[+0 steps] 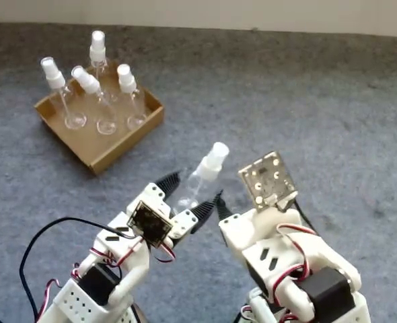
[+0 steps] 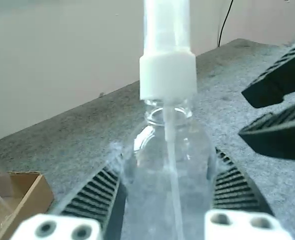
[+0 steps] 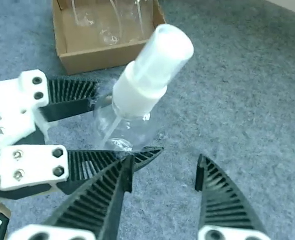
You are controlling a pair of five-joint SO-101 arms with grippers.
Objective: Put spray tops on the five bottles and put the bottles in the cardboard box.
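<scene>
Four capped bottles (image 1: 104, 108) stand in the box (image 1: 128, 145) at the carpet's (image 1: 319, 101) far left, while the fifth bottle (image 1: 202, 176), top seemingly on, sits clamped in the left gripper (image 1: 188, 195), still to be boxed, the right gripper (image 3: 165, 165) spread open alongside.

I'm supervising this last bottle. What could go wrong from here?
The spray top looks firmly seated on the bottle in the left claw, so it is unlikely to drop off. The open right claw sits close and could bump it. The cardboard box holds four bottles, one leaning; they could topple.
</scene>
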